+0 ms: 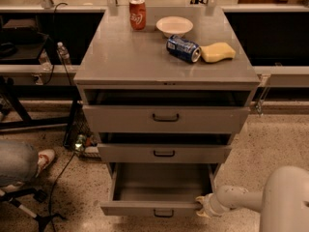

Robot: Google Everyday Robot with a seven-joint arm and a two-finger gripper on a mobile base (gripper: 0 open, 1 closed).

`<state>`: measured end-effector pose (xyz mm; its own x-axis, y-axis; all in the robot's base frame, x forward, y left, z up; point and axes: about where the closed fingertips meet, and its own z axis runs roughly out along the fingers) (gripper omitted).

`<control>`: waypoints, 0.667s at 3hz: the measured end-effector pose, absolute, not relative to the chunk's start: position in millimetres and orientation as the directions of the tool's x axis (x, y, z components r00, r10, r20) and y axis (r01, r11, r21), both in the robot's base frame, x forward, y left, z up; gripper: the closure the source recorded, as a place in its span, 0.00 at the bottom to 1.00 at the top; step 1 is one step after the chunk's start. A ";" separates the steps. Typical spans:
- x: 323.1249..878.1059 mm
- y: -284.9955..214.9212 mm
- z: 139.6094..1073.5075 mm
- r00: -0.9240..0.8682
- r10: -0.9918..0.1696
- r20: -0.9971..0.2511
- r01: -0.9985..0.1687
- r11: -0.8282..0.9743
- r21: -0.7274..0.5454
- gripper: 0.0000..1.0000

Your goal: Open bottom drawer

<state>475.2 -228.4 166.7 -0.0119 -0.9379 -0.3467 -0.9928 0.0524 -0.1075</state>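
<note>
Gripper (202, 206) beside bottom drawer (137, 209) — pulled out toward camera, front crosswise.

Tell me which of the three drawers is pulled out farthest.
The bottom drawer: its grey inside shows, while the top drawer and middle drawer are barely open. The gripper sits at its front right corner.

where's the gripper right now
In the camera view the gripper is low on the right, at the right end of the front panel of the pulled-out bottom drawer, below the middle drawer.
</note>
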 end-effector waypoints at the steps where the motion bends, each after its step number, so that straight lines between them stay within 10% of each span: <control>1: 475.9 -227.7 166.4 -0.012 -0.938 -0.347 -0.993 0.052 -0.107 1.00; 2: 458.8 -234.5 167.9 -0.043 -0.937 -0.346 -0.991 0.084 -0.104 1.00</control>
<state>458.8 -234.5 167.9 -0.0431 -0.9374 -0.3457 -0.9910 0.0839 -0.1038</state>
